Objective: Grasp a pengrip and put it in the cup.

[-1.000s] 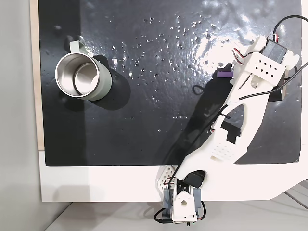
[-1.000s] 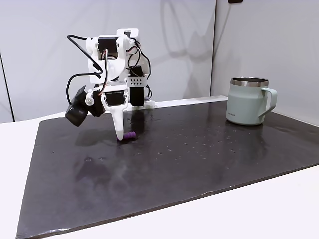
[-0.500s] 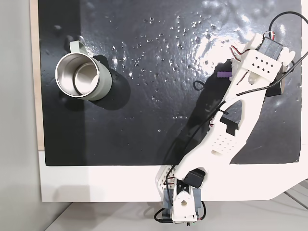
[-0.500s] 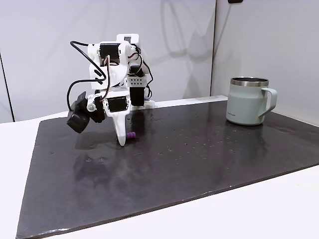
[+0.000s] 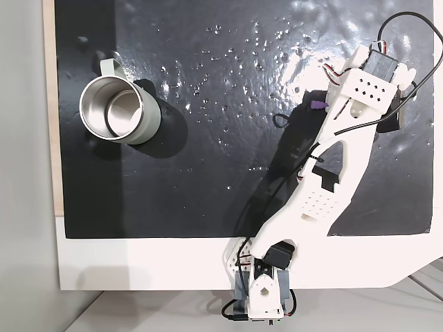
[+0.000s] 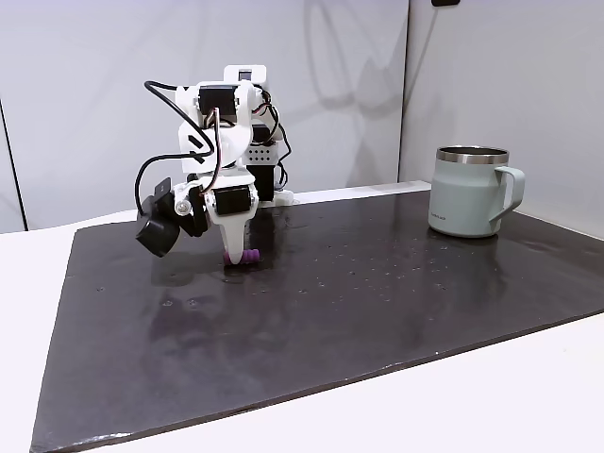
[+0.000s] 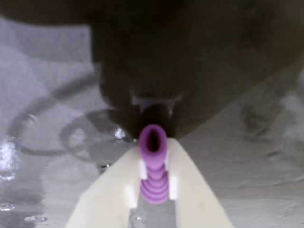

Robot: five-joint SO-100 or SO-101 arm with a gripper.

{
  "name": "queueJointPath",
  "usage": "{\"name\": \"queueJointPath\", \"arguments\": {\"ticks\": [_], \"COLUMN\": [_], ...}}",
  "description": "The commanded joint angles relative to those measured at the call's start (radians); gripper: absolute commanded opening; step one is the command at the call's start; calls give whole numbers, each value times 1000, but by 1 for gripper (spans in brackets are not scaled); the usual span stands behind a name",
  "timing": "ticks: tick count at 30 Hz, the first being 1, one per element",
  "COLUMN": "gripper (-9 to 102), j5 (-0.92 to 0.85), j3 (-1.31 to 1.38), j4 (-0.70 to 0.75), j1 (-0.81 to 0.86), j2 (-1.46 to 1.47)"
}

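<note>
The pengrip [image 7: 154, 183], a small purple ribbed cylinder, sits squeezed between my two white fingers in the wrist view, its open end pointing away. My gripper [image 7: 153, 159] is shut on it, low at the black mat. In both fixed views the pengrip [image 5: 316, 105] [image 6: 250, 256] pokes out beside the gripper [image 5: 325, 104] [image 6: 234, 255] at mat level. The cup [image 5: 149, 123] [image 6: 467, 193], pale sage green with a steel inside, stands upright far across the mat with its handle on the side.
A glossy black mat [image 5: 208, 173] covers most of the white table [image 5: 138, 263]. My arm's base [image 5: 263, 294] sits at the table's front edge, and loose cables [image 5: 280, 123] hang near the gripper. Open mat lies between gripper and cup.
The wrist has leaned farther over the pengrip and the fingers have come together around it. Less of the purple shows from above. The cup has not moved.
</note>
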State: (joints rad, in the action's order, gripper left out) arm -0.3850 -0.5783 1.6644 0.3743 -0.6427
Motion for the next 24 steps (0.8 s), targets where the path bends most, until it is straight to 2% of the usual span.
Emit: {"name": "queueJointPath", "arguments": {"ticks": [1, 16, 24], "gripper": [0, 0, 0], "j5": [6, 77, 126], "j3": [-28, -468, -522], "j4": [26, 31, 32], "j1": [-31, -164, -291], "j2": [-161, -999, -1123]}}
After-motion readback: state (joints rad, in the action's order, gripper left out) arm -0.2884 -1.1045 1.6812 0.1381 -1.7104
